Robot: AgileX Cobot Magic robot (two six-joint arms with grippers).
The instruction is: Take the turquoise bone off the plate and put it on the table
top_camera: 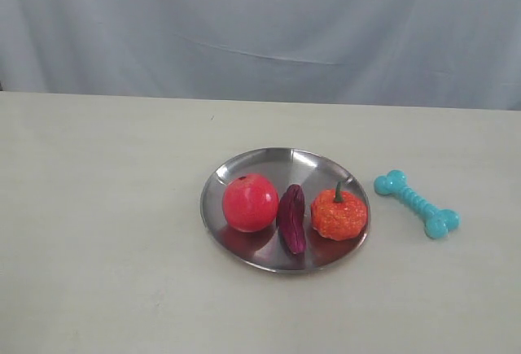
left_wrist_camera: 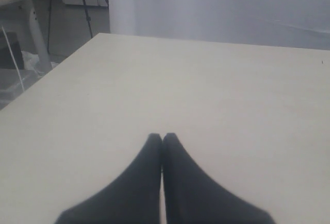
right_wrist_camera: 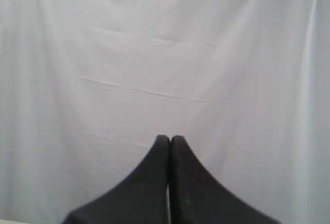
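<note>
The turquoise bone (top_camera: 417, 203) is lying on the table (top_camera: 98, 248), just off the plate (top_camera: 277, 159) toward the right edge (placing judged done). The left gripper (left_wrist_camera: 163, 136) and right gripper (right_wrist_camera: 170, 138) are being held pressed together, empty, and nothing beyond staying clear is being called for.

One plate (top_camera: 269, 163), three toy fruits (top_camera: 250, 202) and one turquoise bone (top_camera: 416, 203).

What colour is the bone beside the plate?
Turquoise. The bone shows only in the exterior view.
</note>
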